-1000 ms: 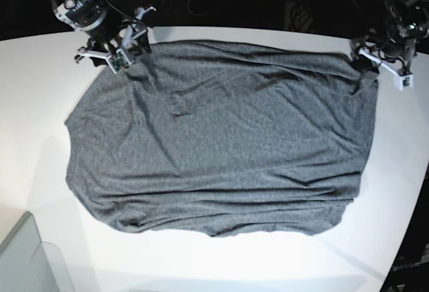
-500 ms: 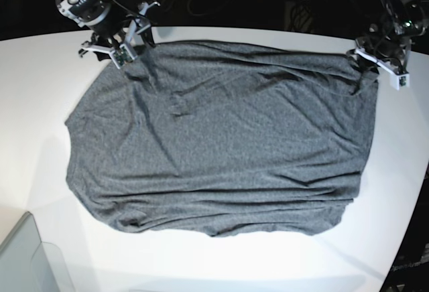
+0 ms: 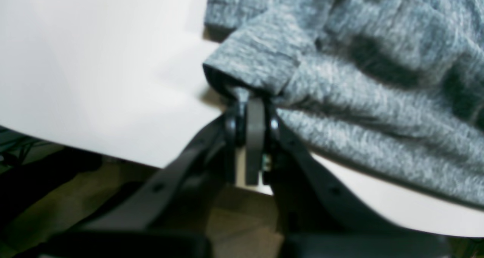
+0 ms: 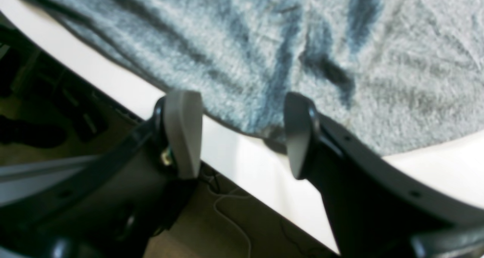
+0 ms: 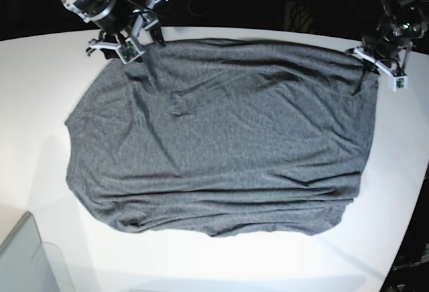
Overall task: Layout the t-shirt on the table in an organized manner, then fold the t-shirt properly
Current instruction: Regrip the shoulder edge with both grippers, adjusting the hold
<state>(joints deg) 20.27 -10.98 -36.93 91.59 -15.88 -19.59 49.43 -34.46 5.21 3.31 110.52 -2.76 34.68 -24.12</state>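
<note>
The dark heather-grey t-shirt [image 5: 221, 138], plain and softly wrinkled, lies spread nearly flat across the glossy white desk [image 5: 40, 104], its long creases running sideways in the base view, its far edge close along the desk's curved rim and one far corner bunched and lifted slightly.

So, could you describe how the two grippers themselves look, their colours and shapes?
The left gripper has black arms with small holes and a flat grey finger pad seen edge-on. The right gripper has the same black arms with two rounded light-grey pads. In the base view both show white plastic parts; the right arm carries a round black and silver housing.
</note>
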